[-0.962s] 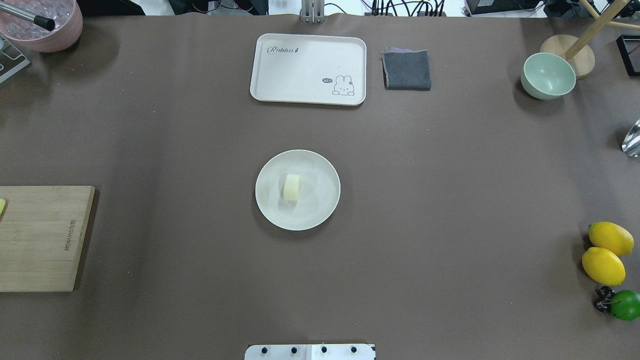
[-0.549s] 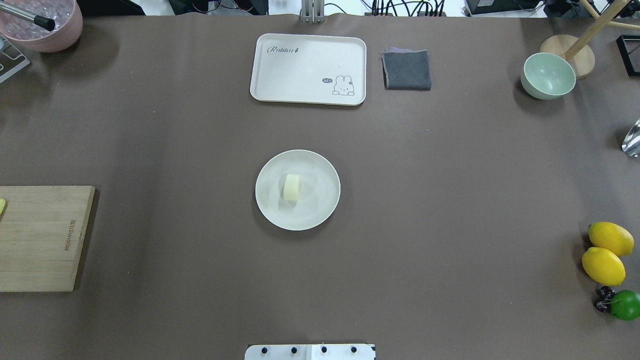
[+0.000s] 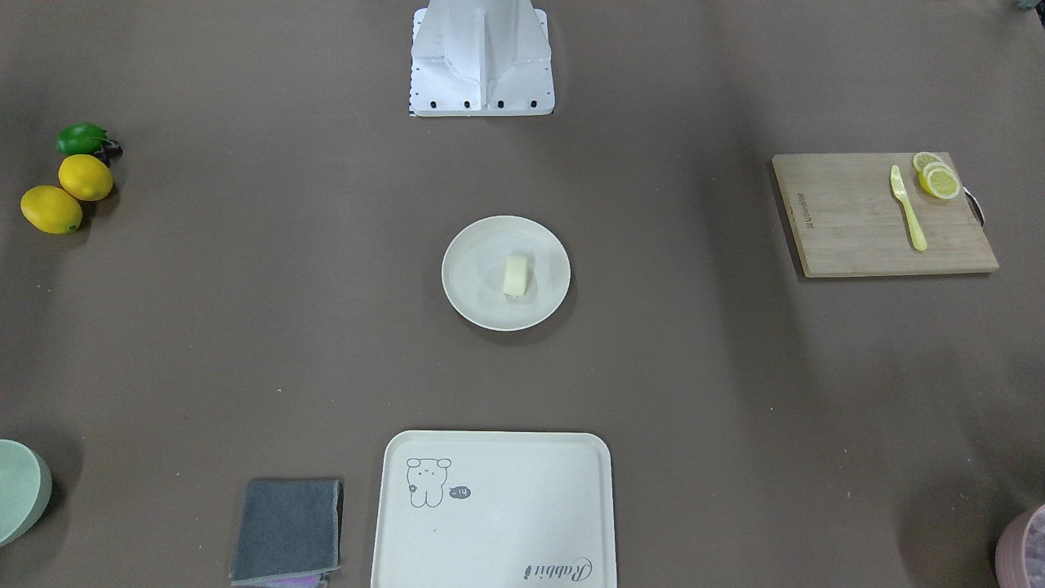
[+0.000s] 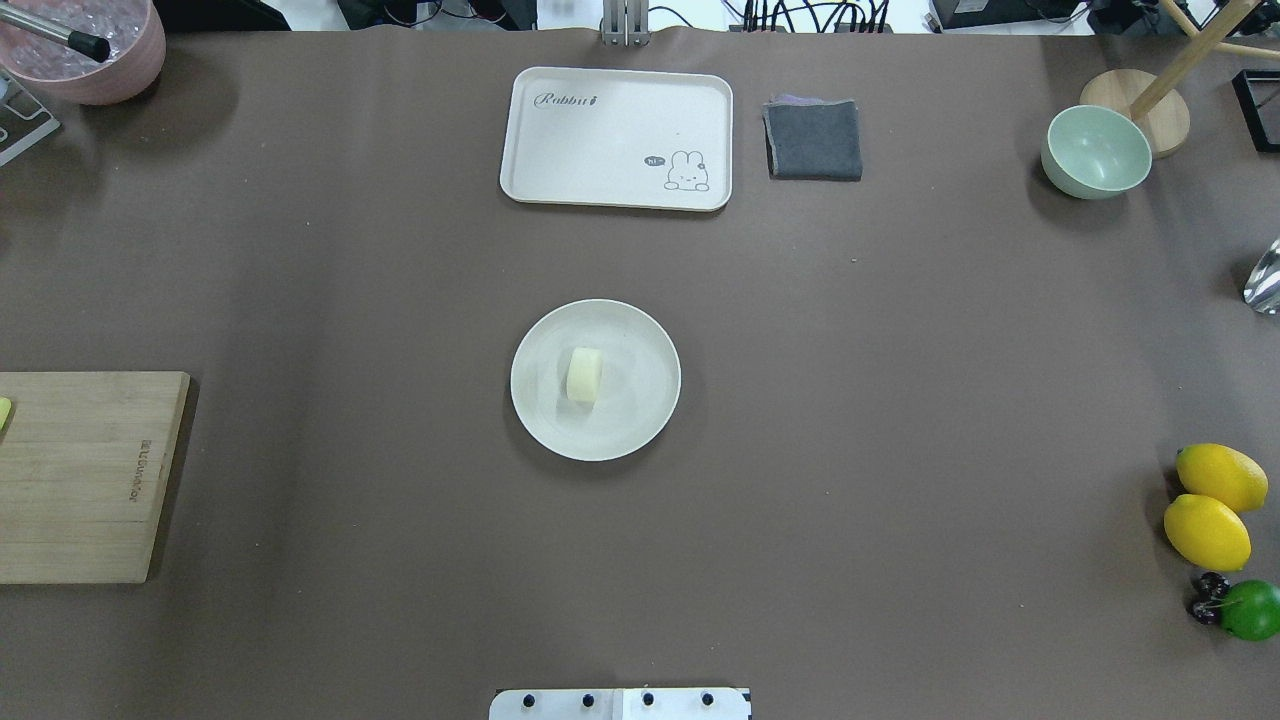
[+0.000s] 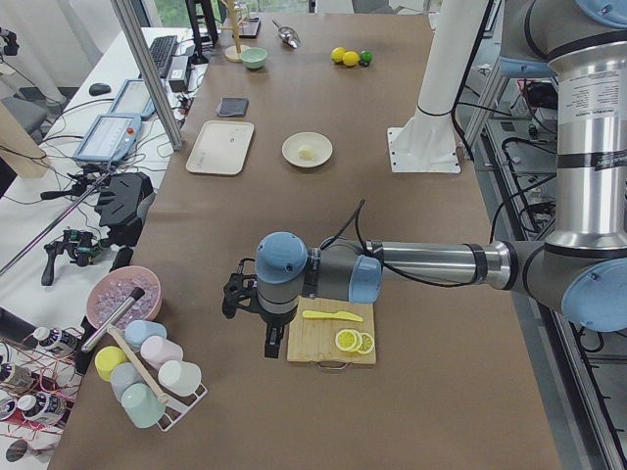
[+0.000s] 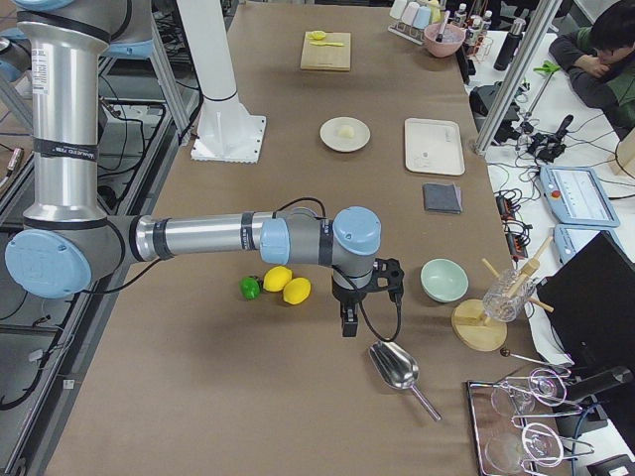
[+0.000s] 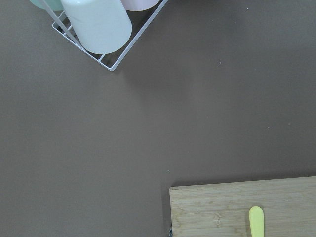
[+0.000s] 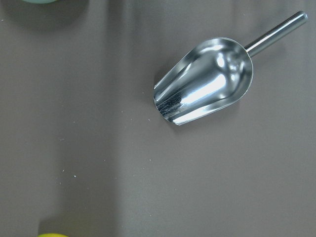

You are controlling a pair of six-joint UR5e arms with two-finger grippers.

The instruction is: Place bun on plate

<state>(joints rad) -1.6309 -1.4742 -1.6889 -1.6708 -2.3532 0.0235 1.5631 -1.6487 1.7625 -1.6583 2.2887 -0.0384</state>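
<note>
The pale cream bun (image 4: pixel 584 375) lies on the round cream-white plate (image 4: pixel 645 345) at the middle of the table, a little left of the plate's centre. From across the table the bun (image 3: pixel 516 275) sits on the plate (image 3: pixel 473 273) the same way. No gripper is near it. My left gripper (image 5: pixel 272 345) hangs far off by the cutting board's end, and my right gripper (image 6: pixel 348 327) hangs near the lemons. Both show only in the side views, and they are wide open.
A rabbit-print tray (image 4: pixel 617 137) and a grey cloth (image 4: pixel 814 139) lie beyond the plate. A green bowl (image 4: pixel 1096 152), two lemons (image 4: pixel 1208 530) and a lime (image 4: pixel 1250 609) are at the right. A cutting board (image 3: pixel 882 214) with knife and lemon slices is left. A metal scoop (image 8: pixel 205 81) lies under the right wrist.
</note>
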